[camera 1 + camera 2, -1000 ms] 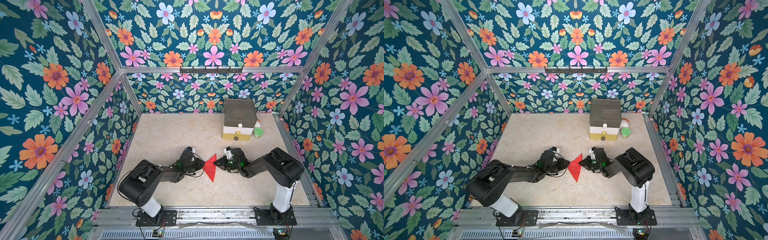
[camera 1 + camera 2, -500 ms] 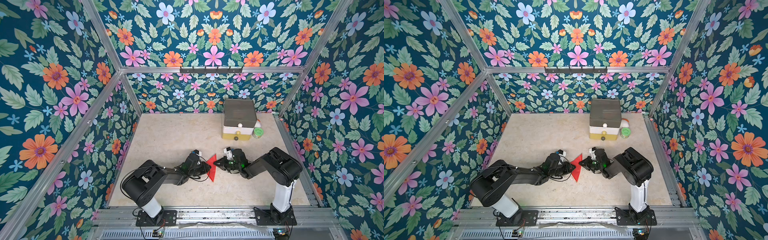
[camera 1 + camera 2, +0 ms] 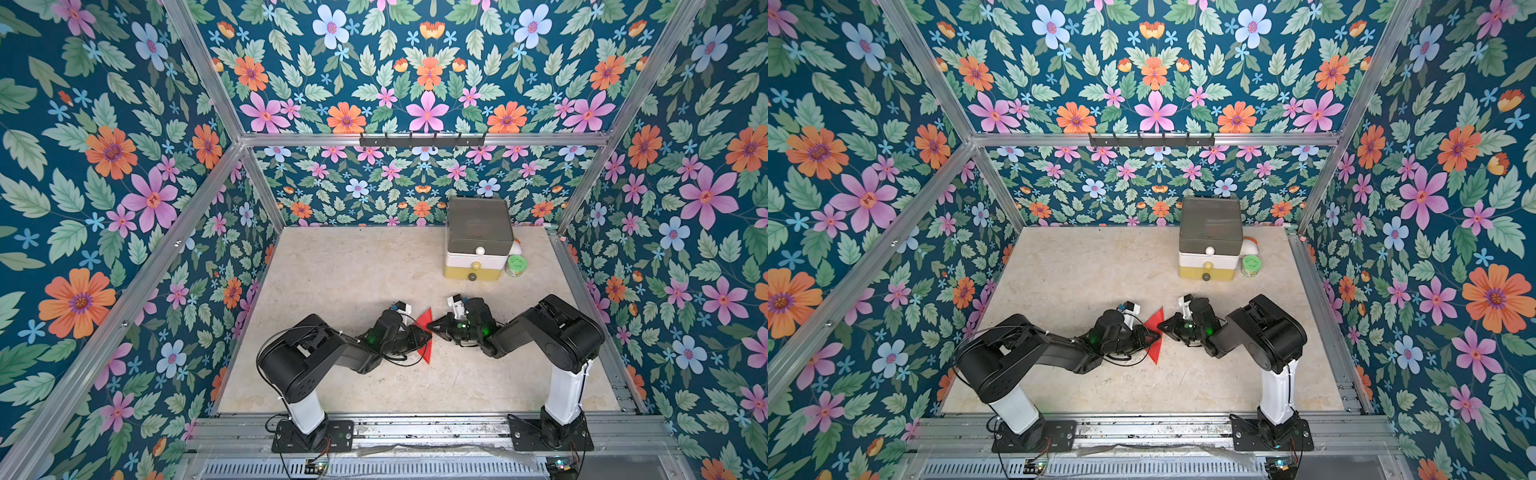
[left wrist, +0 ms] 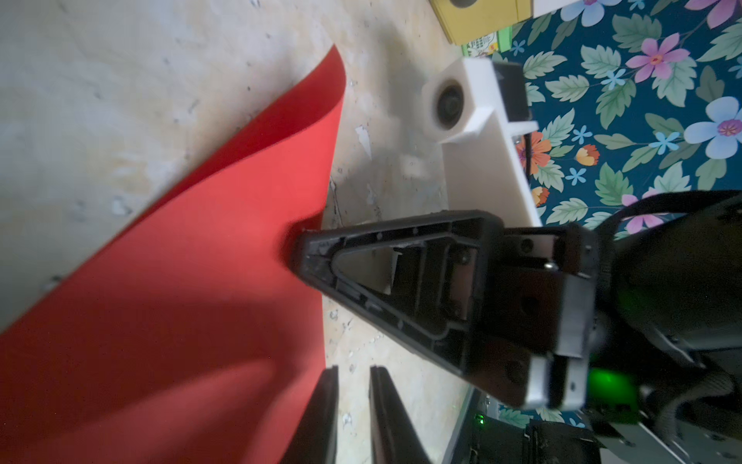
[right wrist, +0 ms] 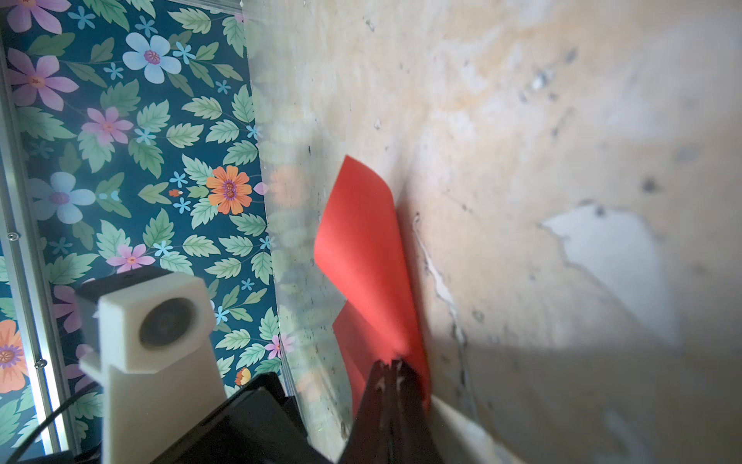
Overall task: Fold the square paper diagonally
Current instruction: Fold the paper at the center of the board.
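Note:
The square paper (image 3: 424,321) (image 3: 1157,319) is bright red and lies on the beige floor between the two arms, showing a narrow triangular outline. In the right wrist view one flap of the paper (image 5: 361,241) curls up off the floor. My right gripper (image 3: 432,328) (image 5: 391,363) is shut, its tips resting on the paper's right edge. My left gripper (image 3: 420,337) (image 4: 353,373) reaches over the paper's left part; its jaws stand a narrow gap apart with bare floor between them, one finger along the edge of the paper (image 4: 200,281).
A stacked drawer box (image 3: 478,245) with a grey lid stands at the back right, a green-lidded jar (image 3: 516,264) beside it. Flowered walls close in on three sides. The two wrists sit close together, tips nearly meeting.
My left gripper has moved right, onto the paper, and its jaws have narrowed. The right gripper has stayed in place, shut. Less of the paper shows now.

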Robot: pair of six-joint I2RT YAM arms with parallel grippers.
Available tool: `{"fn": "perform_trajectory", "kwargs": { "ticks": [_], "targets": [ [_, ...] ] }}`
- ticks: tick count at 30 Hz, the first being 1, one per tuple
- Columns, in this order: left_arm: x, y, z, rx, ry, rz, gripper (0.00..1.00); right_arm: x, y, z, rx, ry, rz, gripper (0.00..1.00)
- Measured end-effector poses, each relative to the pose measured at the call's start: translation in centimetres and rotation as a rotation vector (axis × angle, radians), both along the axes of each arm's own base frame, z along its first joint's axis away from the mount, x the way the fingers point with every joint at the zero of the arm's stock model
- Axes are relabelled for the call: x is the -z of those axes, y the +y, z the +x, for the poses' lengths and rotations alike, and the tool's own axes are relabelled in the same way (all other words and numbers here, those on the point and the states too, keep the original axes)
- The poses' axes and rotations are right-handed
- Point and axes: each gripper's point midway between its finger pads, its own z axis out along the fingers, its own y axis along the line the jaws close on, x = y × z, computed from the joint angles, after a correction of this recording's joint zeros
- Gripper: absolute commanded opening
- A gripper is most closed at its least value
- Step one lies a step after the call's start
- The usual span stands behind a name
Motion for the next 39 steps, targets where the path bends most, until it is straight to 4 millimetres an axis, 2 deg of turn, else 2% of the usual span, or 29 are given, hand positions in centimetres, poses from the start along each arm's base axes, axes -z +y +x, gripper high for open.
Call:
{"fn": "perform_trajectory", "kwargs": {
  "ticks": [3, 9, 20, 28, 34, 37, 39],
  "targets": [
    [1.1, -0.3, -0.7, 0.023, 0.023, 0.015, 0.19, 0.0, 0.0, 0.0, -0.001, -0.001, -0.001, 0.03],
    [1.4, -0.3, -1.9, 0.060, 0.003, 0.022, 0.18, 0.0, 0.0, 0.1, -0.004, 0.003, 0.001, 0.03],
    [2.1, -1.9, -4.5, 0.188, -0.022, 0.080, 0.15, 0.2, 0.1, 0.1, -0.009, 0.017, 0.004, 0.01],
    [3.1, -0.4, -6.9, 0.226, -0.006, 0.063, 0.15, 0.1, 0.1, 0.3, -0.012, 0.022, 0.004, 0.01],
    [2.6, -0.5, -8.2, 0.226, 0.010, -0.050, 0.14, 0.1, 0.1, 0.4, -0.020, 0.029, 0.007, 0.00],
    [2.3, -0.2, -9.0, 0.235, 0.059, -0.033, 0.16, 0.1, 0.1, 0.3, -0.023, 0.028, 0.003, 0.00],
    [1.4, 0.1, -8.8, 0.222, 0.079, 0.000, 0.15, 0.1, 0.0, 0.3, -0.022, 0.028, -0.001, 0.00]
  ]
}}
